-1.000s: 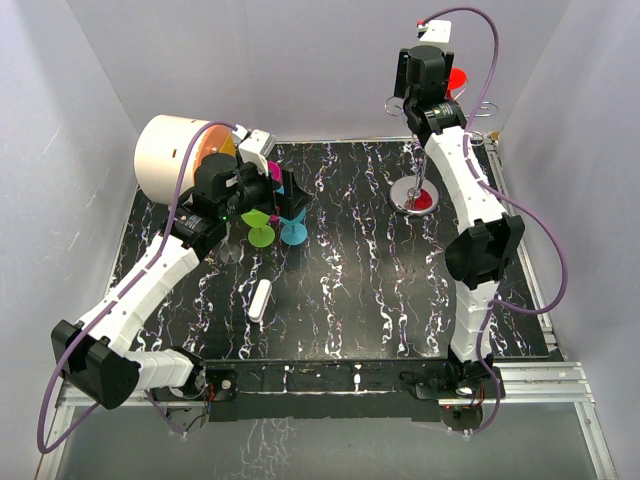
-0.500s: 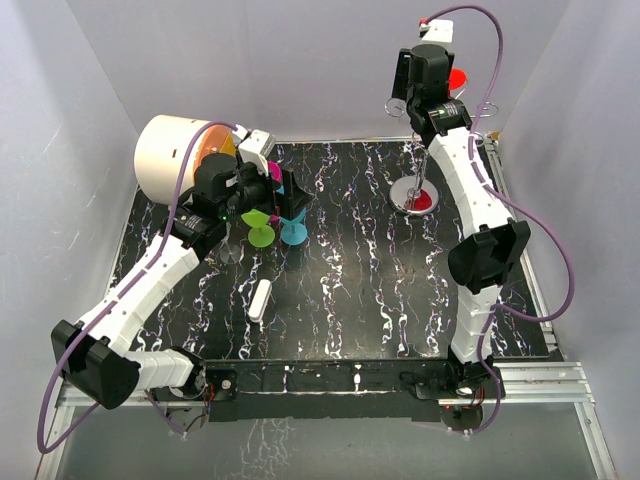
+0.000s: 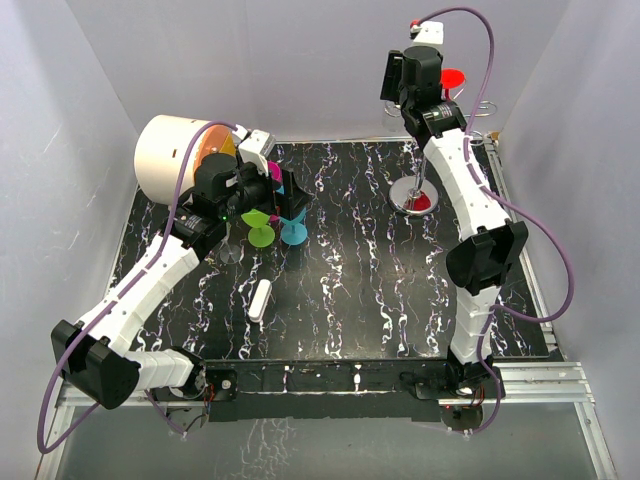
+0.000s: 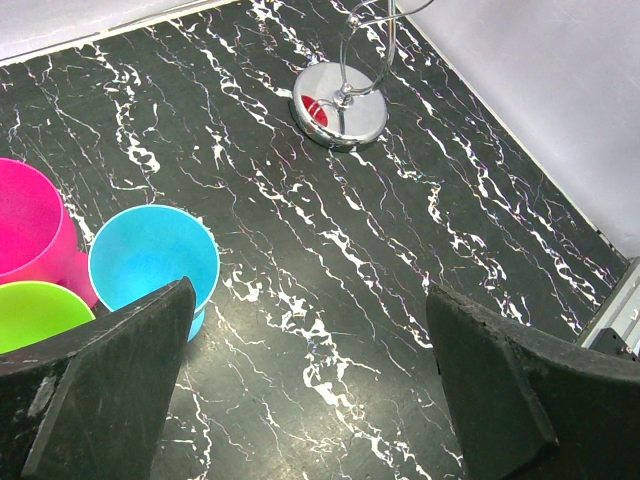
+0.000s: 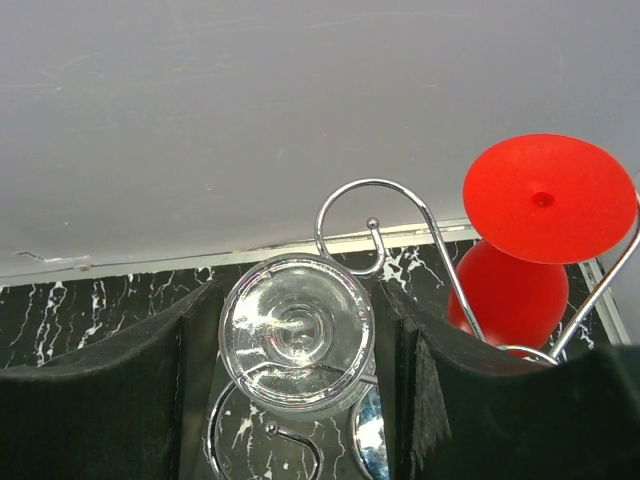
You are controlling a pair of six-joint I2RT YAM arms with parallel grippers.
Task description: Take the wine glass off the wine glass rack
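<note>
Starting on the left, a cream drum (image 3: 170,160) sits at the back corner of the table (image 3: 340,280). The left tool (image 4: 310,380) hovers high just beside it, fingers spread wide with nothing between them. Right under it are three plastic cups bunched together: pink (image 4: 30,235), green (image 4: 35,312) and blue (image 4: 155,262). A small white stick (image 3: 261,300) lies on the table a bit nearer the front.

Over at the back right is the rack (image 4: 360,120), its shiny round base on the table. The right tool (image 5: 297,310) is way up at the top of it, fingers pressed against either side of the clear wine glass (image 5: 296,330), which sits among the curled wire arms. Can't tell if it's free of the hook. A red glass (image 5: 548,197) hangs upside down on the rack just to its right.
</note>
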